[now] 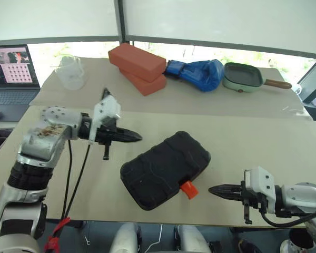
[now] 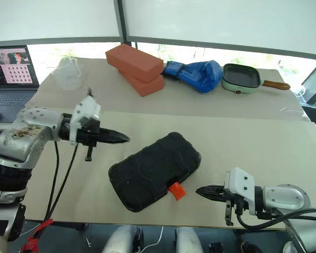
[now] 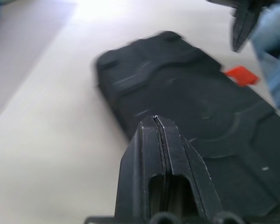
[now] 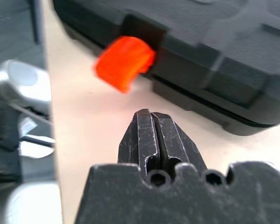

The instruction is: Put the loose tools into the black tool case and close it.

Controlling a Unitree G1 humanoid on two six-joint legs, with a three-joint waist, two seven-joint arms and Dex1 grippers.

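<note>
The black tool case (image 1: 166,168) lies closed and slanted on the table's middle, lid up, and its small orange latch (image 1: 188,190) sticks out unfastened on the near edge. No loose tools are in view. My left gripper (image 1: 138,137) hovers shut and empty above the table, just left of the case, pointing toward it. My right gripper (image 1: 211,189) is shut and empty too, low near the table's front edge, its tip a short way right of the latch (image 4: 125,62). The case lid (image 3: 191,112) spreads out ahead of the left fingers (image 3: 157,126).
Two red bricks (image 1: 138,66) are stacked at the back, with a blue glove (image 1: 200,73) and a green pan (image 1: 243,77) to their right. A clear plastic jug (image 1: 71,71) and a laptop (image 1: 11,71) stand at the back left.
</note>
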